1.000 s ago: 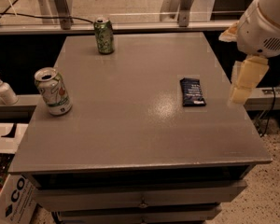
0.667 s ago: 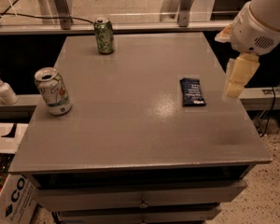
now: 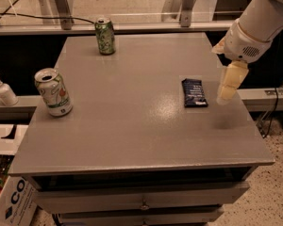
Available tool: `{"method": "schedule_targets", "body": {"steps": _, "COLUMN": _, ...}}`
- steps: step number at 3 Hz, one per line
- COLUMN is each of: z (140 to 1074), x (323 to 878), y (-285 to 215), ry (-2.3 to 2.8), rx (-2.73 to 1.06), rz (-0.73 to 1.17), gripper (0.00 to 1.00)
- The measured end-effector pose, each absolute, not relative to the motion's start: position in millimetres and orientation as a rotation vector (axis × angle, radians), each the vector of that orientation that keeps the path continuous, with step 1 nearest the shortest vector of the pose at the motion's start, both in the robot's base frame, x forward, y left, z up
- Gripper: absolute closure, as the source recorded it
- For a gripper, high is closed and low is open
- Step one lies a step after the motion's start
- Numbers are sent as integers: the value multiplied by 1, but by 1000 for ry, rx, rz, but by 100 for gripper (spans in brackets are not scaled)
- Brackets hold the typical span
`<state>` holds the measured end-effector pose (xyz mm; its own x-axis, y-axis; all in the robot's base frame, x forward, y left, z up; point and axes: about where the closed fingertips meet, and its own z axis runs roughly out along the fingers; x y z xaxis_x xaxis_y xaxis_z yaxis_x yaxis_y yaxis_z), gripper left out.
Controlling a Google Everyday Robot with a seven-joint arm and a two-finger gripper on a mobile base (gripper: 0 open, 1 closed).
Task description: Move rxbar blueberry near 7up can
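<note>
The 7up can (image 3: 53, 92) stands at the grey table's (image 3: 132, 140) left edge, well apart from the rxbar blueberry (image 3: 194, 92) lying flat toward the right, with the gripper (image 3: 225, 95) hanging empty just right of it, how far open I cannot tell, and a darker green can (image 3: 105, 36) farthest back.

High frontal view, tool (image 3: 225, 98) at right

Two cans: pale whitish-green 7up can (image 3: 53, 92), dark green can (image 3: 105, 36); one navy-wrapped rxbar blueberry (image 3: 194, 92); one cream claw (image 3: 225, 94) over the right of the grey table (image 3: 132, 131)
</note>
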<state>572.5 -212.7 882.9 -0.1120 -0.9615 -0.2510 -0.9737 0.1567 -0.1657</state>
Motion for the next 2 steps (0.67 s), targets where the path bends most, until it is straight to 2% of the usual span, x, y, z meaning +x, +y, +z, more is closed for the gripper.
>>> {"method": "schedule_targets", "body": {"steps": 2, "z": 852, "x": 595, "y": -195, "ry": 2131, "rx": -1900, "rz": 113, "gripper": 0}}
